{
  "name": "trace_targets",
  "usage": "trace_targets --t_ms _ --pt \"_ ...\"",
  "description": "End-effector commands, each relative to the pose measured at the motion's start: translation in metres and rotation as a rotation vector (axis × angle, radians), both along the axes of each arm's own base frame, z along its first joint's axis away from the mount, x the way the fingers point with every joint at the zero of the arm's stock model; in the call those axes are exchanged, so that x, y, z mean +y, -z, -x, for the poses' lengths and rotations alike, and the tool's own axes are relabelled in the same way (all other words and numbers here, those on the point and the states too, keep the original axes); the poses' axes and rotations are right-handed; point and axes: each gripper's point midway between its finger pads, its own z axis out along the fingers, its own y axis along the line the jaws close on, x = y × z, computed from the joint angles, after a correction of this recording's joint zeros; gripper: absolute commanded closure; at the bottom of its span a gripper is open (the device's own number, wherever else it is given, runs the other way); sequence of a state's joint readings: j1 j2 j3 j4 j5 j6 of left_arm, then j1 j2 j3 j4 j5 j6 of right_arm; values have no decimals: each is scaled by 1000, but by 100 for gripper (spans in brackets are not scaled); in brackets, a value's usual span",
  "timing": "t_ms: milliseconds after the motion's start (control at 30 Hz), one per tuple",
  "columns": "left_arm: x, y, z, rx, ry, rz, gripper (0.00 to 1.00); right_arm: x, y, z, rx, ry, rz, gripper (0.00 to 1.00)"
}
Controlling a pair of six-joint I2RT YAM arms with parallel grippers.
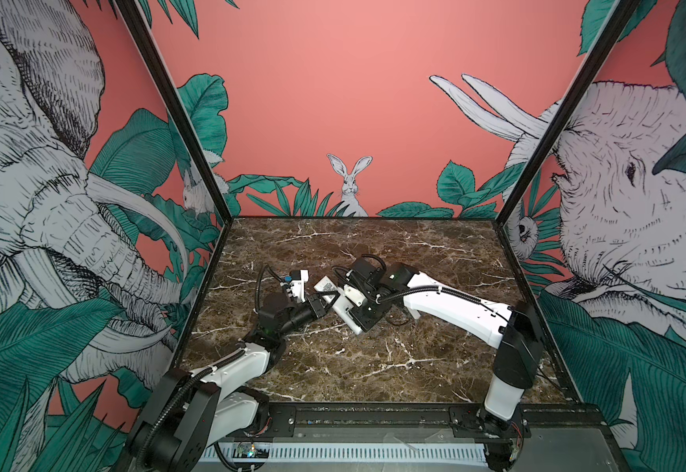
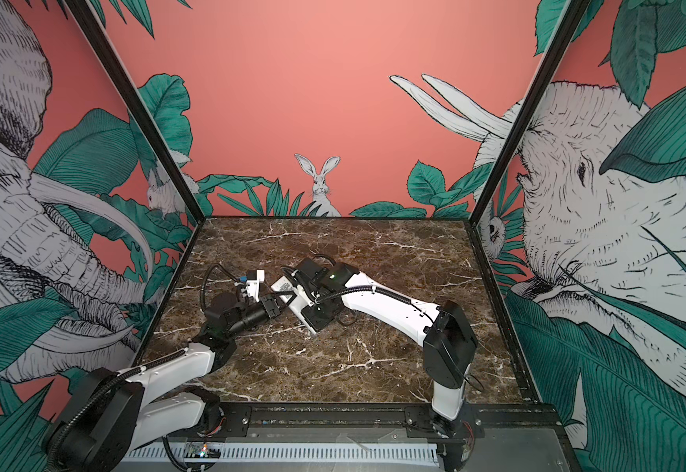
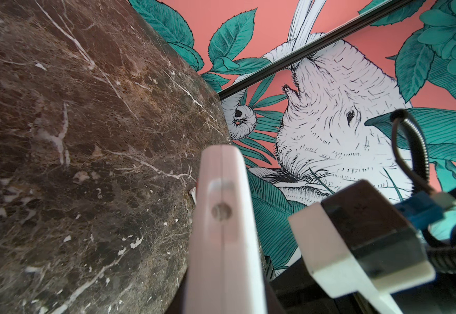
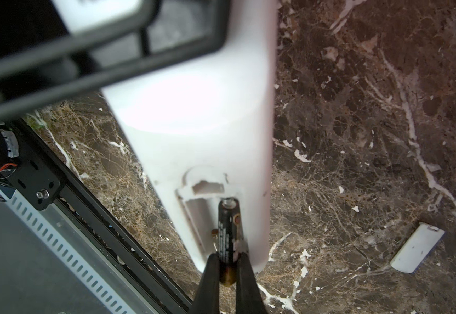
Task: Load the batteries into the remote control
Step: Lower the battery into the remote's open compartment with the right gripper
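Hands are both closed, so check each grip. Your right hand [image 4: 227,262] pinches one battery [image 4: 227,236], a slim dark cylinder with fine print along its side, by its rear end between two black fingers [image 4: 209,277]. Ahead of that hand the battery's front tip sits in the open compartment [image 4: 197,214] cut into the plain white back of the remote control [image 4: 199,122]; the slot next to it shows bare white. You can tell the battery is not fully seated, because its rear end stands past the remote's edge, inside the fingers. The remote control runs straight away from the right hand, and at its far end your left hand [image 1: 327,303] clamps it; in both top views the two hands meet near the middle of the bench [image 1: 333,367] with the remote between them. From the left wrist you see the remote edge-on, reaching out ahead of the left hand, with a small round hole in its end face. Off to one side of the right hand, well apart from the remote, a small white cover [image 4: 417,251] lies flat on the bench
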State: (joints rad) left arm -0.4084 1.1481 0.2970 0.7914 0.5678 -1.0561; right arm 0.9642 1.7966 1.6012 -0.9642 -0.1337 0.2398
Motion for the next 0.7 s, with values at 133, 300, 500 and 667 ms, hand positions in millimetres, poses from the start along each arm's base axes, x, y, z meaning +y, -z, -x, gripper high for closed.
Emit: trace_targets --t_ms 133,300,500,667 --pt "1 -17 1 -35 9 44 100 -3 -3 -3 -16 3 23 87" --pt "2 -16 2 -27 7 44 100 -2 -7 -4 -29 -7 13 83" --pt "4 -11 2 -17 3 33 100 0 -13 -5 -45 -20 -4 80" --pt "5 -10 2 -13 -1 30 100 4 -18 -3 -53 -39 -27 79"
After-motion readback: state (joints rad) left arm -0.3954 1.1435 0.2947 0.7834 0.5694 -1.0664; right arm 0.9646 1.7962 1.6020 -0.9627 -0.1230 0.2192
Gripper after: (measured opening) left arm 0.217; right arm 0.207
